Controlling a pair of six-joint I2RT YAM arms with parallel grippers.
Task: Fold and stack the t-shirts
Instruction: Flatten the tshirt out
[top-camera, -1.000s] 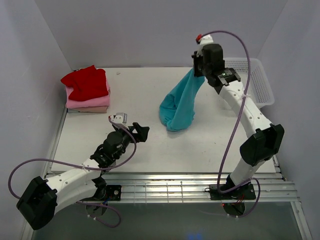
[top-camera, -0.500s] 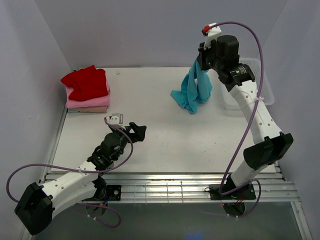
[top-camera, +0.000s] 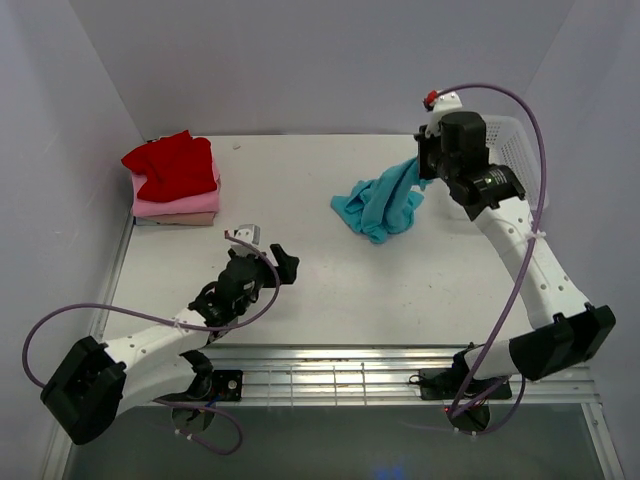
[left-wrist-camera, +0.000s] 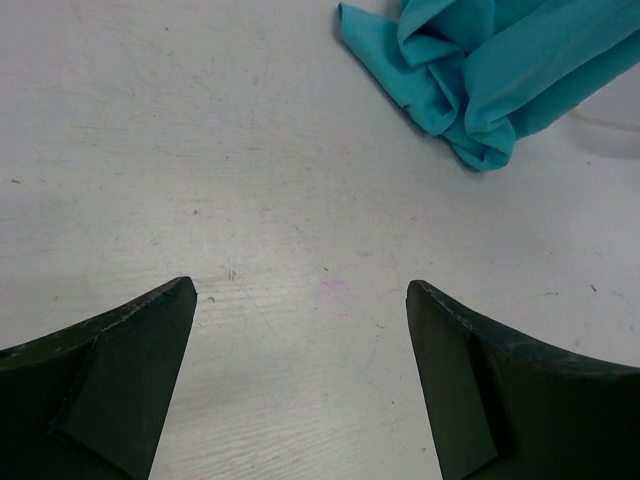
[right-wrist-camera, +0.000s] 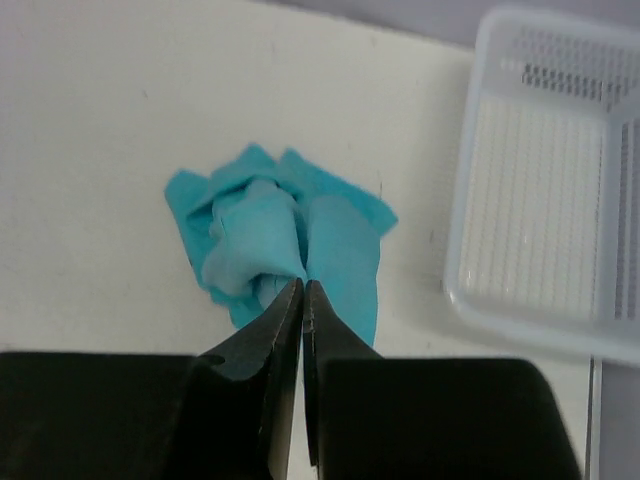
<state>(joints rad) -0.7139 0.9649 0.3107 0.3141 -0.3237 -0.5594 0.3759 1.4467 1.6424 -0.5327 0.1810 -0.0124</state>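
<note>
The right claw, jaws pressed together, pinches a fold of the soft, crumpled teal shirt, whose bunched lower part rests on the matte white table right of centre. The left claw is spread wide, holding nothing. Only the top view shows the folded red, pink and beige stack at far left; the right wrist view resolves the mesh of the white basket.

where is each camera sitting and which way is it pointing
top external: high behind the arm bases, looking down the table; left arm and right arm show.
left wrist: on the left arm, aimed at the table through the open left gripper.
right wrist: on the right arm, looking down past the right gripper, shut on the teal shirt.
shared: both wrist views show the teal shirt.
</note>
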